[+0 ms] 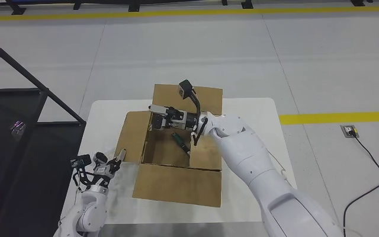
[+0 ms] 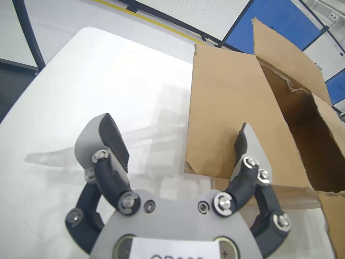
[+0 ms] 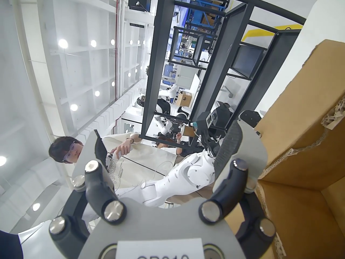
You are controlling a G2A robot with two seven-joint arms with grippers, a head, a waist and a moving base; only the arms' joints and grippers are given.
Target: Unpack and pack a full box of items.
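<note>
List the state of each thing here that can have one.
box: open, flaps folded outward.
green item: lying inside the box, not gripped.
left gripper: open, empty, beside a box flap.
right gripper: open, empty, at a box edge.

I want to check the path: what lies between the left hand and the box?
The box's folded-out left flap, as the top view shows; the open left hand is close beside the box.
</note>
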